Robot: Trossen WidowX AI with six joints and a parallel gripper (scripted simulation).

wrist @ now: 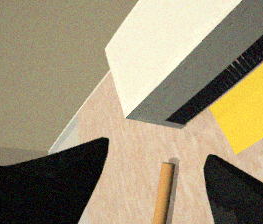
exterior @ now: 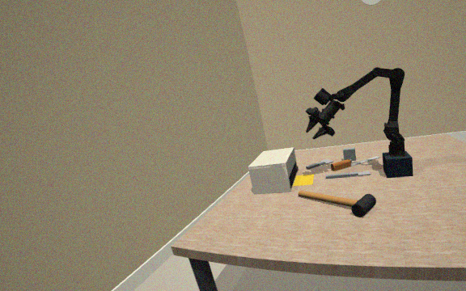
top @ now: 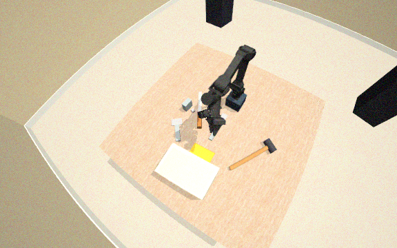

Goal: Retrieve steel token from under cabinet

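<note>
The white cabinet (top: 186, 171) (exterior: 271, 174) (wrist: 174, 50) stands on the table, with a dark slotted strip (wrist: 217, 86) low on its front. The yellow marked area (top: 203, 153) (exterior: 303, 180) (wrist: 249, 107) lies in front of it. I cannot make out the token in any view. My gripper (exterior: 310, 135) (wrist: 157, 154) is open and empty, high above the table, pointing down toward the cabinet side. A grey T-shaped tool (top: 177, 131) (exterior: 315, 165), an orange-handled tool (top: 199, 122) (exterior: 341, 165) and a thin grey bar tool (top: 211, 137) (exterior: 342, 175) lie on the table.
A mallet (top: 248, 158) (exterior: 330, 198) (wrist: 163, 195) lies beside the cabinet, its black head away from it. A grey block (top: 187, 104) (exterior: 349, 153) stands near the orange-handled tool, with a tiny pale object (top: 193, 110) beside it.
</note>
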